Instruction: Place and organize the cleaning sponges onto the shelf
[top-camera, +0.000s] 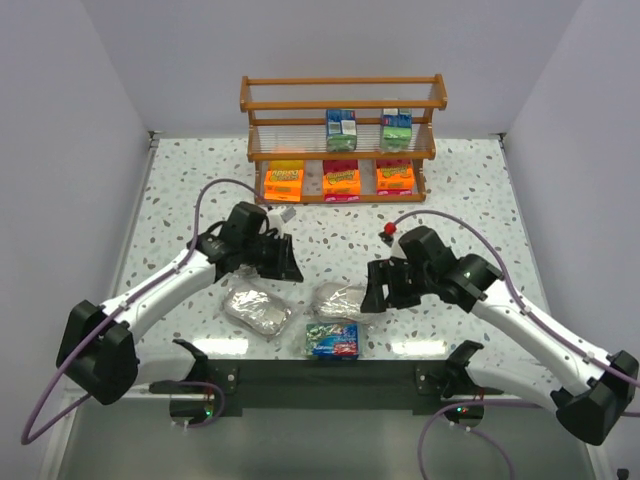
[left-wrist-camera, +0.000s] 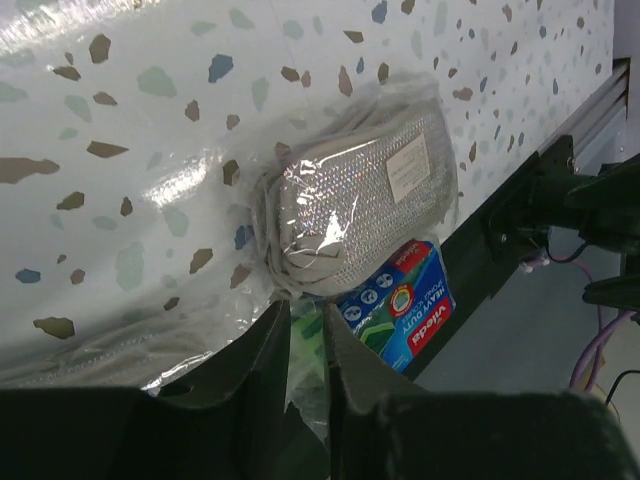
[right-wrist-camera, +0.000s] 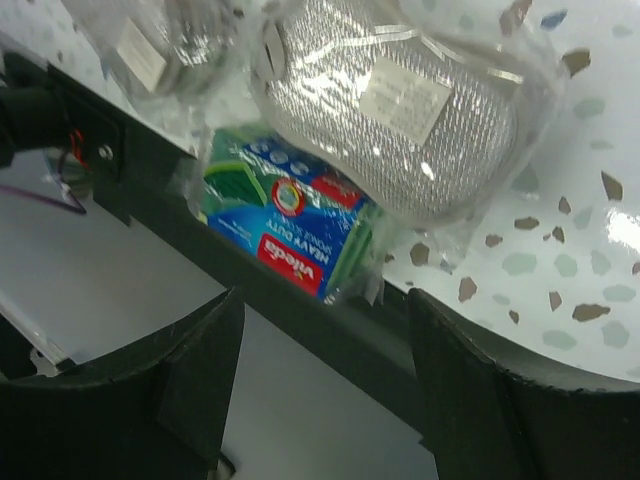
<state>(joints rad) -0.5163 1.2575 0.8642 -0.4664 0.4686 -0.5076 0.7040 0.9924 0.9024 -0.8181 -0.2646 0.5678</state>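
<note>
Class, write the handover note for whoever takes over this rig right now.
Left gripper: fingers narrowly apart, nothing in the gap.
Right gripper: open, empty.
Done: on the shelf, three orange packs on the bottom tier, two boxy packs on the middle tier.
Left: two silvery packs and one boxy blue pack on the table near the front edge, to be shelved.

shelf (top-camera: 300, 155): matt wood | worktop (left-wrist-camera: 150, 120): glossy, speckled | grey sponge (left-wrist-camera: 350, 195): glittery mesh, clear crinkled film | blue pack (right-wrist-camera: 285, 225): glossy plastic
</note>
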